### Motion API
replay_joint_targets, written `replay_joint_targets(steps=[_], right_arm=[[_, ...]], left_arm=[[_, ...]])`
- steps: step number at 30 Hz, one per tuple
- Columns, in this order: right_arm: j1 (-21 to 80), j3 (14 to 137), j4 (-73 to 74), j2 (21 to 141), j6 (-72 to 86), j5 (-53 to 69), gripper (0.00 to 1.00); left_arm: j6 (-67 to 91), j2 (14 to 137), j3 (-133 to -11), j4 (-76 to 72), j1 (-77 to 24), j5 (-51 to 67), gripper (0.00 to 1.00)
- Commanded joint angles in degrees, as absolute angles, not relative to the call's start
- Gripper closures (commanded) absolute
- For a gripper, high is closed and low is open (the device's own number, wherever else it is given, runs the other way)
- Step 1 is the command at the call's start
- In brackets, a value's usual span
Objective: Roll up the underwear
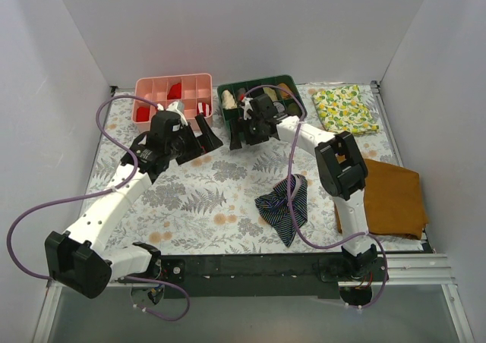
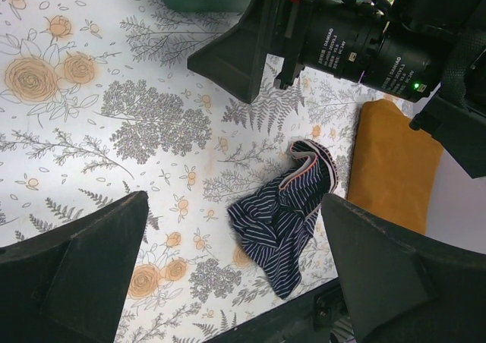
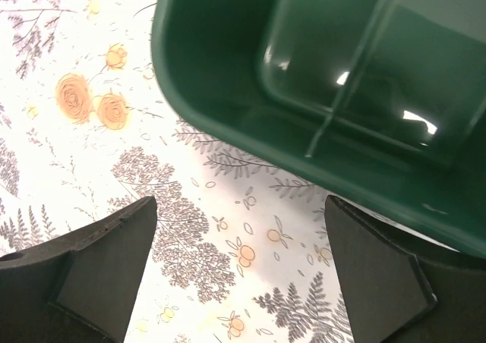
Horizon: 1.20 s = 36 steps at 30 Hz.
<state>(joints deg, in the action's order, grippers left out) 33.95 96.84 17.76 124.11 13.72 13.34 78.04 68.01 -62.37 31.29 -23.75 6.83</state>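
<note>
The underwear (image 1: 282, 206), dark navy with thin stripes, lies crumpled on the floral mat at the near right, next to the right arm's base. It also shows in the left wrist view (image 2: 285, 214), with its waistband bunched at the top. My left gripper (image 1: 205, 140) is open and empty, held above the mat's far middle, well away from the underwear; in its own view (image 2: 234, 199) the underwear lies far below between the fingers. My right gripper (image 1: 247, 140) is open and empty, just in front of the green tray (image 1: 262, 100), over bare mat (image 3: 240, 200).
A pink compartment tray (image 1: 173, 96) stands at the far left beside the green tray (image 3: 319, 77). A lemon-print cloth (image 1: 345, 108) lies at the far right. A mustard-brown cloth (image 1: 391, 199) lies right of the underwear. White walls surround the table.
</note>
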Motion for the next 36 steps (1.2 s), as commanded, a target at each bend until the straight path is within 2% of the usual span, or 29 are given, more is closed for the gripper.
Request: replay_joint_targets(steps=[1, 8, 13, 16, 23, 28, 32, 36], right_arm=[[34.0, 100.1, 15.6, 125.6, 12.0, 16.5, 0.01], [34.2, 103.4, 16.4, 125.8, 9.0, 20.6, 0.02], [34.2, 88.4, 12.9, 112.1, 8.6, 19.2, 0.01], [34.0, 76.6, 12.9, 101.6, 10.1, 12.3, 0.01], [34.0, 54.7, 24.1, 79.1, 18.9, -2.4, 0.02], [34.0, 46.5, 32.0, 67.3, 31.3, -13.2, 0.01], [34.0, 43.6, 33.0, 64.8, 35.1, -11.9, 0.06], [34.0, 40.5, 28.9, 65.2, 35.7, -7.4, 0.18]], left_arm=[[78.0, 65.0, -61.9, 32.4, -23.9, 5.3, 0.02], [78.8, 64.5, -60.4, 31.8, -23.9, 4.9, 0.02], [78.3, 64.5, -59.4, 32.5, -23.9, 4.8, 0.02], [77.7, 64.2, -58.0, 32.0, -23.9, 5.4, 0.02], [77.3, 65.7, -55.1, 29.3, -23.9, 10.1, 0.02], [76.4, 67.3, -53.3, 28.0, -23.9, 15.0, 0.02], [76.1, 68.0, -49.8, 27.2, -24.0, 17.0, 0.02], [77.3, 67.7, -45.8, 24.8, -24.8, 19.3, 0.02]])
